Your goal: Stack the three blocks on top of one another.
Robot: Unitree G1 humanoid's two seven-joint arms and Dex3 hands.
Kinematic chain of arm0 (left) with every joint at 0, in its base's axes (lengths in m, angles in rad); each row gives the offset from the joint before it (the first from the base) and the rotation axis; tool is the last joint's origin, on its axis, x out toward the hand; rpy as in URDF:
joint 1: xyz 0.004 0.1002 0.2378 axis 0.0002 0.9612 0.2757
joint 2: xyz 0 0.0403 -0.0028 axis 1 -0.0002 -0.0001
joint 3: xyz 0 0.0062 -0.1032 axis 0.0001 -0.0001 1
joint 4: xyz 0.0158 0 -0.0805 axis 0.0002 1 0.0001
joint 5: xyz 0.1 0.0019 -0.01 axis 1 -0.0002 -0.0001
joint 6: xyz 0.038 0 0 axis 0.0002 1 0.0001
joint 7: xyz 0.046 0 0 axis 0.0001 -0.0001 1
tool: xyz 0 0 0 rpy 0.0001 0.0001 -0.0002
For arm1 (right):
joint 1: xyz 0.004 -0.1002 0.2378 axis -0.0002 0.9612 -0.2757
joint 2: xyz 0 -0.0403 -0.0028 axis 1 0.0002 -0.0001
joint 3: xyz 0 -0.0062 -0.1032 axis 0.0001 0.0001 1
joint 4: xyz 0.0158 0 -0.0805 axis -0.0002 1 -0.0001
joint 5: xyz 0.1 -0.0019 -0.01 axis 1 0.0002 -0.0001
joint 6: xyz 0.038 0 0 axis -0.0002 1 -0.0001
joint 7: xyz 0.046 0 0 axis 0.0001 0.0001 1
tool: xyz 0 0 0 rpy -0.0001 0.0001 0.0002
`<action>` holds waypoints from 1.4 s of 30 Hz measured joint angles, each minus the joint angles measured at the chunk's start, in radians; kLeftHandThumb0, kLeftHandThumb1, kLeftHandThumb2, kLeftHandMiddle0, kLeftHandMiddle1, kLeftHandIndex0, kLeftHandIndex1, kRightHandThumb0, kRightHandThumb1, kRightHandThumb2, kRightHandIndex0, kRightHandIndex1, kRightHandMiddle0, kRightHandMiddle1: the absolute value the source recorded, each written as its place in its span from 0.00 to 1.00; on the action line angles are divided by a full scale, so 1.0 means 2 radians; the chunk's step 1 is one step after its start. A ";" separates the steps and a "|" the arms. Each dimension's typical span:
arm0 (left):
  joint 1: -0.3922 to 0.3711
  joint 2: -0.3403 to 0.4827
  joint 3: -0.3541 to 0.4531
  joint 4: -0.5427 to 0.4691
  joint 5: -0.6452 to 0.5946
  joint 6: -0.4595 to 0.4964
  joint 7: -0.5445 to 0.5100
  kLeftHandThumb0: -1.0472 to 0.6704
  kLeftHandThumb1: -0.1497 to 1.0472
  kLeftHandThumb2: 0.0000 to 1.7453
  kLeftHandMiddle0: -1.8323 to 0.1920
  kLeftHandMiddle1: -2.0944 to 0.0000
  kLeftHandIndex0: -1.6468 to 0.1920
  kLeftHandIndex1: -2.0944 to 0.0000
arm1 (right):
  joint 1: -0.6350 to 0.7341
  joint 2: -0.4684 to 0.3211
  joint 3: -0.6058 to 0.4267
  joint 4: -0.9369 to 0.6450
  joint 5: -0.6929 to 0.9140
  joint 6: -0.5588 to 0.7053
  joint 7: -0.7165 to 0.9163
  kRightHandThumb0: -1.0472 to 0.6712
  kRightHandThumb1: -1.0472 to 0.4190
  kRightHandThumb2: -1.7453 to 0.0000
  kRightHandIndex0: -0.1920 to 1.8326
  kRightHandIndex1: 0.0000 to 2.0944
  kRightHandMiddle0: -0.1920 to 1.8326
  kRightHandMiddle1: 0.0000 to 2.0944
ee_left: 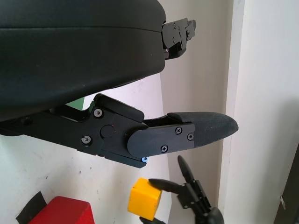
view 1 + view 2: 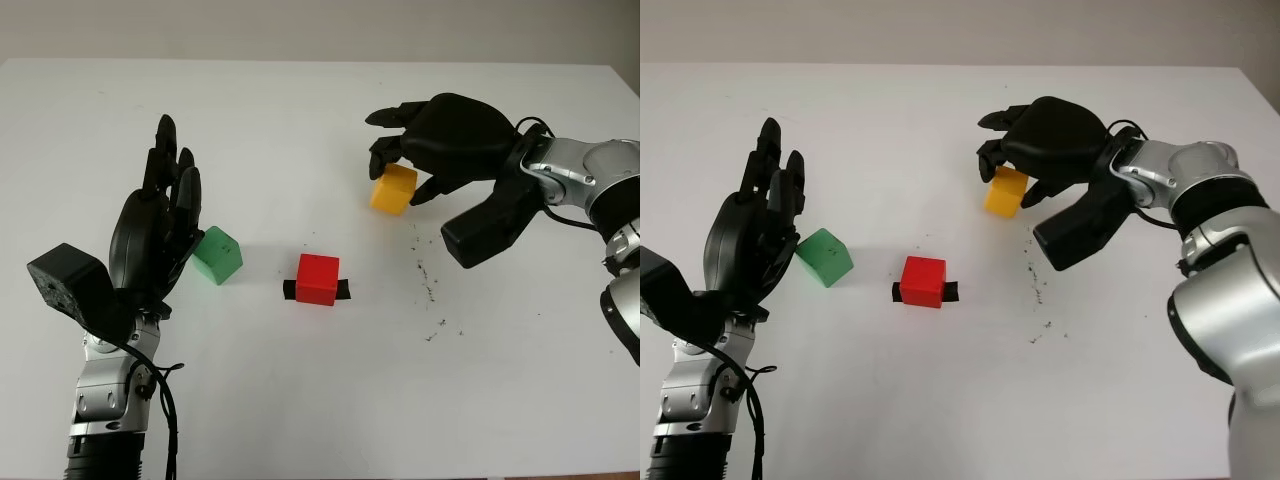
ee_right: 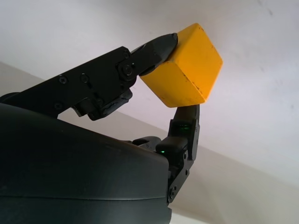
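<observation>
My right hand (image 2: 402, 180) is shut on a yellow block (image 2: 393, 189) at the table's right middle, pinching it between a finger (image 3: 156, 46) and the thumb (image 3: 186, 122). The yellow block (image 3: 187, 70) sits tilted in that pinch; it is clear of the table. A red block (image 2: 318, 278) stands in the centre on a strip of black tape (image 2: 344, 291). To its left lies a green block (image 2: 217, 256). My left hand (image 2: 178, 175) is open, upright just left of the green block, not touching it.
Small black specks (image 2: 430, 290) dot the white table (image 2: 300, 400) to the right of the red block. The table's far edge (image 2: 300, 62) runs along the back against a pale wall.
</observation>
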 measured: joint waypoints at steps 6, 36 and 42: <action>0.000 -0.001 -0.002 0.000 0.001 0.000 0.001 0.19 1.00 0.31 1.00 1.00 1.00 1.00 | -0.002 0.012 -0.071 -0.027 0.111 -0.001 0.167 0.41 0.09 0.97 0.28 0.02 0.35 0.60; 0.000 -0.007 -0.009 0.000 0.001 -0.002 0.016 0.17 1.00 0.31 1.00 1.00 1.00 1.00 | 0.089 0.033 -0.180 -0.358 0.369 0.125 0.610 0.39 0.08 0.97 0.26 0.02 0.30 0.71; 0.000 -0.010 -0.008 0.000 0.001 -0.002 0.021 0.16 1.00 0.32 1.00 1.00 1.00 1.00 | 0.088 0.056 -0.171 -0.333 0.353 0.089 0.610 0.40 0.09 0.97 0.27 0.02 0.31 0.71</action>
